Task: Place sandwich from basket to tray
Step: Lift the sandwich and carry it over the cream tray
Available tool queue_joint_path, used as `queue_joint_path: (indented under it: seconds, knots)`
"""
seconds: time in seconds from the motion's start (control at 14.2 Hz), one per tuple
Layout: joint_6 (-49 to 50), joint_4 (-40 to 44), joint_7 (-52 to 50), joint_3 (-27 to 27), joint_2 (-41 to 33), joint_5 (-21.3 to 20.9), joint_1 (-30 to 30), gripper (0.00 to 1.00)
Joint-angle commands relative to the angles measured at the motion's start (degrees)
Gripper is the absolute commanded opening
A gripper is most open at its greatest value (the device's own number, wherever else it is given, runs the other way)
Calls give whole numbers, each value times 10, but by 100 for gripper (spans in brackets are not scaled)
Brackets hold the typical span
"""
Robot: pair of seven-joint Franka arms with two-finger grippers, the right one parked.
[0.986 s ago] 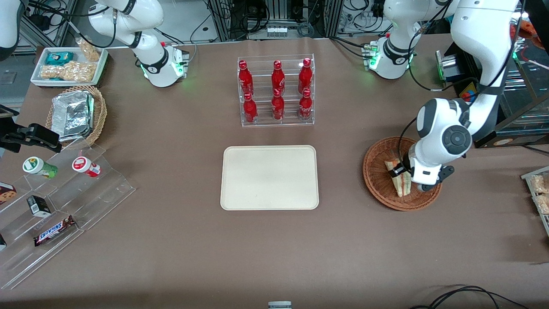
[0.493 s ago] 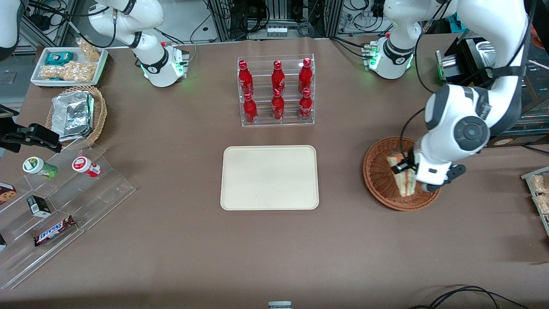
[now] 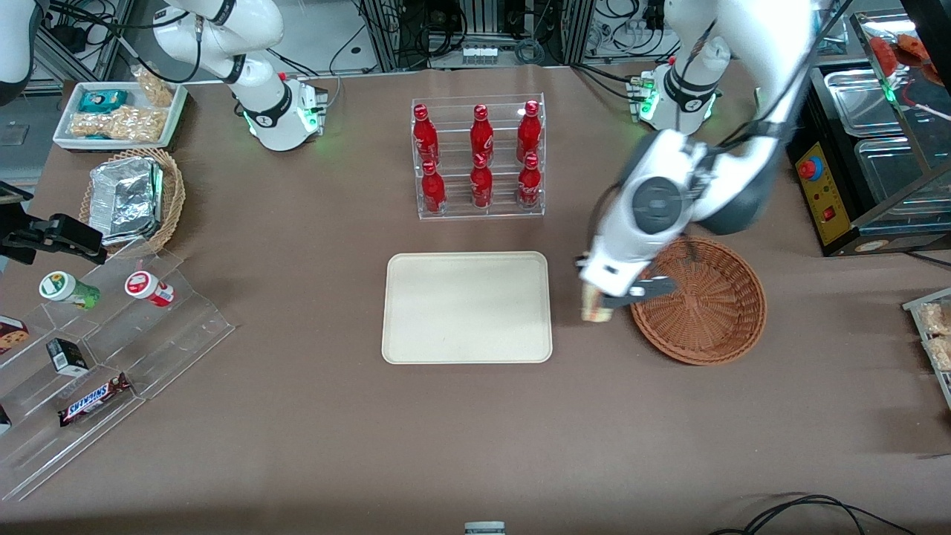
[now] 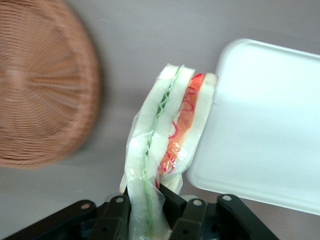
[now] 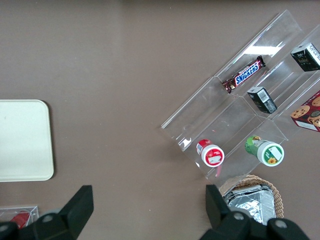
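We see the sandwich (image 4: 167, 145) clamped between the fingers (image 4: 116, 215) of the gripper (image 3: 596, 306), lifted clear of the basket (image 3: 706, 301) and hanging over bare table (image 3: 475, 431) between it and the tray (image 3: 466, 307), seemingly just short of the tray's rim.

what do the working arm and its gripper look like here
The working arm is glossy white with rounded links, a dark grey joint section and a round grey cap on the wrist housing. Black cables run along it. Its base shows a green light. The gripper, between the tray and the basket, has black fingers on a black body with small silver screws.
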State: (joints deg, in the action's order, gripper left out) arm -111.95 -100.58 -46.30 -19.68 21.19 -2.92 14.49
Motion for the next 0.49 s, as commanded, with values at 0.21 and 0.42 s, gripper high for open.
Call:
queue_joint_path:
  seconds: [0.21,0.42]
  knots:
    - [9,231,-84,10,197,-16,118,10]
    - [0,263,-91,10,225,-19,142,10]
